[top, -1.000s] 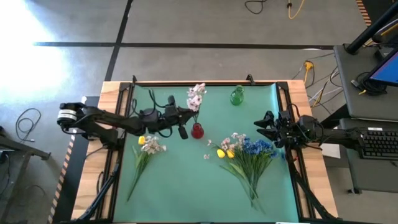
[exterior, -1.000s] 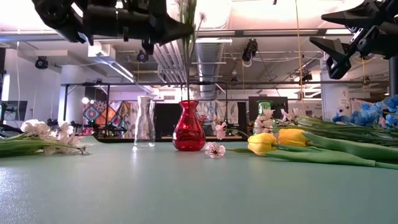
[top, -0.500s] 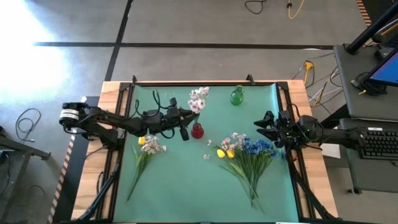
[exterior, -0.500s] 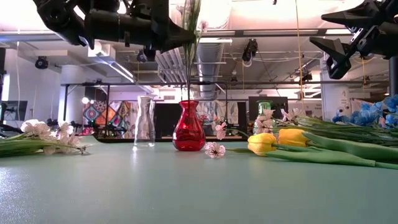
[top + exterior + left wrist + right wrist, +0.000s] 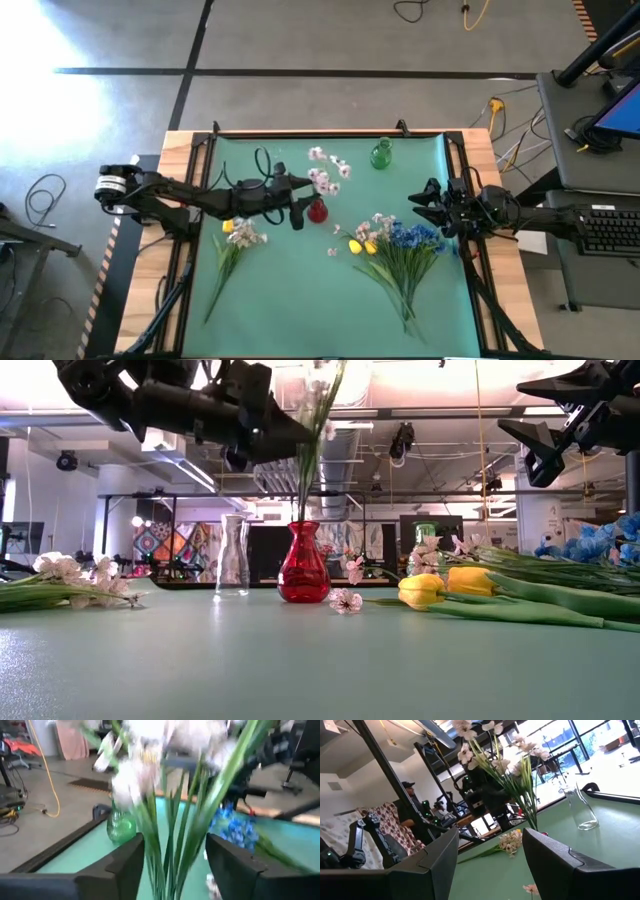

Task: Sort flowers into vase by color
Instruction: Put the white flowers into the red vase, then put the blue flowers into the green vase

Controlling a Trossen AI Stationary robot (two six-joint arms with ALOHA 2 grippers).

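Observation:
A pinkish-white blossom spray [image 5: 325,172] stands with its stem ends in the red vase [image 5: 317,210], and its green stems [image 5: 308,470] fan out above the neck. My left gripper [image 5: 304,190] is open, level with the stems. One finger stands on either side of the stems [image 5: 170,845]. My right gripper [image 5: 425,205] hangs open above the table's right side, beside a pile of flowers on the mat. The pile holds yellow tulips [image 5: 366,245], blue flowers [image 5: 415,237] and pale blossoms [image 5: 381,224].
A second bunch with a yellow tulip [image 5: 228,226] and white blossoms [image 5: 246,237] lies at the near left. A green vase [image 5: 381,155] stands at the far edge and a clear vase [image 5: 233,555] stands left of the red one. A loose blossom [image 5: 346,600] lies by the tulips.
My left gripper has opened and let go of the pinkish-white spray. The spray has settled into the red vase. Its stems have fanned out, and its blossoms have spread and leaned toward the table's right and near side.

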